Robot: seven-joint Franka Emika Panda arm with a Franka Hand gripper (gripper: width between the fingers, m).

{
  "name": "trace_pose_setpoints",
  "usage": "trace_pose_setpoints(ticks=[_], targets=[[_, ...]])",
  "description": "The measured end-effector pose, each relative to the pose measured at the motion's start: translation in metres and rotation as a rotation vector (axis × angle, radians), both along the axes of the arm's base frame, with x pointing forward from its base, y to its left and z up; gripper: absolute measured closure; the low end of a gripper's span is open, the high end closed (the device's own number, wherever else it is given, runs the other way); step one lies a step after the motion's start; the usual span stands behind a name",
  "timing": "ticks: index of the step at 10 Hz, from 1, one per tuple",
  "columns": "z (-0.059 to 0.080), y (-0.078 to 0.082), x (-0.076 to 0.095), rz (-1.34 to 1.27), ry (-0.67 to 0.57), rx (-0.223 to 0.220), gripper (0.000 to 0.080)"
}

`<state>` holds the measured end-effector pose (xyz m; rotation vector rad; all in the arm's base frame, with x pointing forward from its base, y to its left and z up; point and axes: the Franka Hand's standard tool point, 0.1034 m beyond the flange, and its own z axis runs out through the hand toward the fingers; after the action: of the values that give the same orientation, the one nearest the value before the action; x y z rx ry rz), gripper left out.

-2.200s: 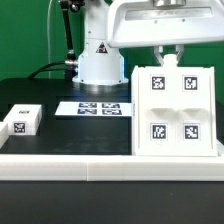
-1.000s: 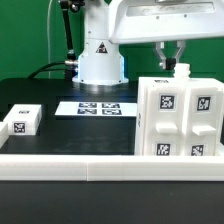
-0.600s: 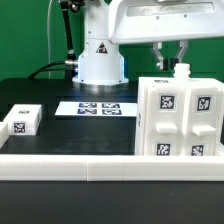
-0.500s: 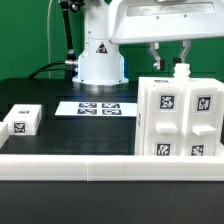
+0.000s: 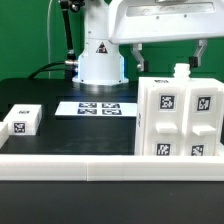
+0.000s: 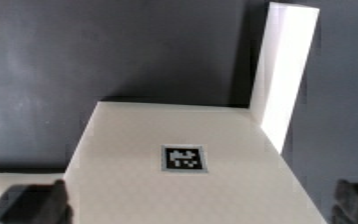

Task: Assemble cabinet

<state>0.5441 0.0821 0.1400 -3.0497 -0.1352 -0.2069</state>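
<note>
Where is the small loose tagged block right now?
The small tagged block sits on the black table at the exterior view's far left, left of the marker board and well apart from the cabinet.

Cabinet [image 5: 180, 118] fills exterior view's right (tall); free table [image 5: 62, 132] toward small block [image 5: 22, 120].

Place: robotics lab, test rig.
Robot: white arm base [image 5: 100, 62] stands at back of black desk [image 5: 60, 135].
Markers: marker board [image 5: 98, 107] flat on desk; b/w square tags on cabinet [image 5: 180, 115] & small block [image 5: 21, 120].
Edge: white rail [image 5: 70, 165] along desk front.
Backdrop: plain green wall [image 5: 25, 35].
</note>
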Motion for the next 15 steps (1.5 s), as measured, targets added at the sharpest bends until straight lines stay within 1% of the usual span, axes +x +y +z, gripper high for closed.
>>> trace_pose_setpoints(ticks=[1, 2, 3, 5, 7, 10, 11, 13, 14, 15], targets=[[-0.001, -0.001, -0.002, -0.003, 0.002, 0.0, 0.0022], [-0.007, -0.006, -0.012, -0.012, 0.01, -0.003, 0.0004], [-0.013, -0.012, -0.028, -0.026, 0.033, -0.006, 0.0001], [-0.025, -0.015, -0.054, -0.069, 0.113, -0.005, 0.0002], [-0.038, -0.037, -0.071, -0.101, 0.151, 0.018, 0.0002], [-0.038, -0.04, -0.071, -0.105, 0.153, 0.016, 0.0002], [-0.038, -0.045, -0.07, -0.104, 0.152, 0.015, 0.0002], [-0.038, -0.06, -0.07, -0.107, 0.15, 0.013, 0.0002], [-0.039, -0.079, -0.073, -0.08, 0.147, 0.01, 0.0002], [-0.043, -0.1, -0.081, -0.072, 0.155, 0.007, 0.0002]])
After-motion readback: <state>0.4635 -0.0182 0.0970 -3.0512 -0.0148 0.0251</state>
